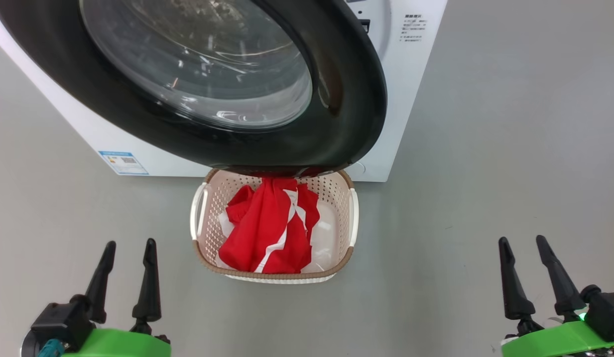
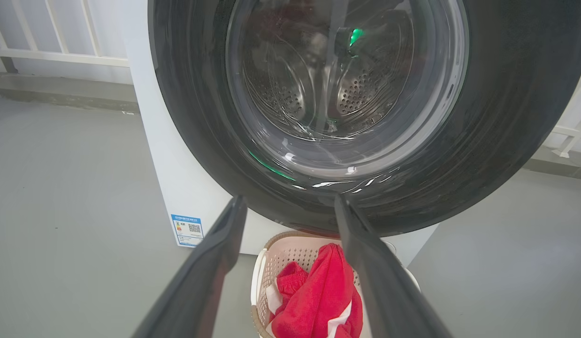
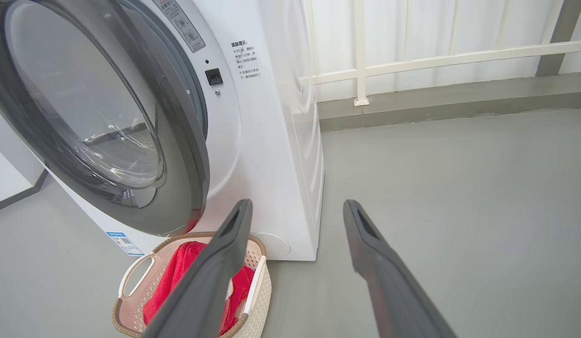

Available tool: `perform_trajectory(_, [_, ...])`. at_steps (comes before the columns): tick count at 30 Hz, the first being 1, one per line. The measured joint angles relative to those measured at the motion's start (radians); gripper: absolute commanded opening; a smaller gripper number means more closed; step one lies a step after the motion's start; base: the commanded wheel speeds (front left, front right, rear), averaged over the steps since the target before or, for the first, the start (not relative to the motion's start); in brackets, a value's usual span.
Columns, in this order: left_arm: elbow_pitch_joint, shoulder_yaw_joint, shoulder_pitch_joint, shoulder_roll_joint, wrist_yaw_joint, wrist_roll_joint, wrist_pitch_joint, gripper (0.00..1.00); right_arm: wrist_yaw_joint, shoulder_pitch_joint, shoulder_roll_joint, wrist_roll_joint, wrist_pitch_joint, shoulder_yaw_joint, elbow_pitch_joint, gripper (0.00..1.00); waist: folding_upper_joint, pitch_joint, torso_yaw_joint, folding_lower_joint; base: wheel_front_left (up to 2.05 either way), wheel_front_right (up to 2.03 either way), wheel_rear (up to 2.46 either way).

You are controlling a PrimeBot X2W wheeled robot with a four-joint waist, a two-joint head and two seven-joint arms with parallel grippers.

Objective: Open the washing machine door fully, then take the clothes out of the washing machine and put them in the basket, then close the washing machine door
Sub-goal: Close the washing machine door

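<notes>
The washing machine door (image 1: 337, 99), a black-rimmed round door with bulging glass, stands open on the white washing machine (image 1: 416, 74); the right wrist view shows a gap behind the door (image 3: 178, 141). Its lower edge overhangs the cream basket (image 1: 282, 274) on the floor. Red clothes (image 1: 267, 228) with white stripes lie in the basket. My left gripper (image 1: 130, 243) is open at the lower left, well short of the basket, and nothing sits between its fingers. The right gripper (image 1: 522, 238) is open and empty at the lower right. Through the door glass I see the steel drum (image 2: 356, 89).
Grey floor surrounds the machine, with wide room to its right. A white railing (image 3: 436, 61) and low ledge run behind. A blue label sticker (image 1: 123, 162) sits low on the machine's front.
</notes>
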Motion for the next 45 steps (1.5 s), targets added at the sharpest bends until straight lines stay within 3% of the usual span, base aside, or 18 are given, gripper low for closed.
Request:
perform_trajectory(2, [-0.001,-0.001,0.000,-0.002,0.000,0.000,0.000,1.00,0.000,-0.001,0.000,0.000,0.000,0.010,-0.002,1.00,0.0000,0.000,0.004,-0.0001,0.00,0.00,0.00])
perform_trajectory(3, [-0.002,-0.002,0.000,-0.003,0.000,0.000,0.000,1.00,0.000,-0.002,0.000,0.000,0.000,0.017,-0.002,0.95,0.0000,0.000,0.007,0.0000,0.00,0.00,0.00])
perform_trajectory(4, [-0.003,-0.004,0.001,-0.004,0.000,0.000,0.000,1.00,0.000,-0.005,0.000,0.000,0.000,0.026,-0.002,0.68,0.0000,0.000,0.010,0.0000,0.00,0.00,0.00])
perform_trajectory(7, [-0.005,-0.013,0.009,-0.007,0.000,-0.002,0.000,1.00,0.000,-0.027,-0.004,0.000,0.000,0.069,0.002,0.02,0.0000,0.000,0.019,0.0000,0.00,0.00,0.00])
perform_trajectory(19, [-0.004,-0.092,0.009,-0.009,0.000,-0.081,0.000,1.00,0.000,-0.254,-0.057,0.003,0.000,0.226,0.021,0.00,0.0000,0.030,0.100,0.0000,0.00,0.00,0.00])
perform_trajectory(25, [-0.007,-0.126,-0.010,-0.009,0.002,-0.110,0.000,1.00,0.000,-0.331,-0.073,0.003,0.000,0.256,0.044,0.00,0.0000,0.060,0.146,-0.0001,0.00,0.00,0.00])
perform_trajectory(45, [-0.021,-0.187,-0.129,-0.011,0.003,-0.155,0.000,1.00,0.003,-0.583,-0.089,0.003,0.000,0.191,0.087,0.00,0.0000,0.237,0.207,-0.0001,0.00,0.00,0.00])
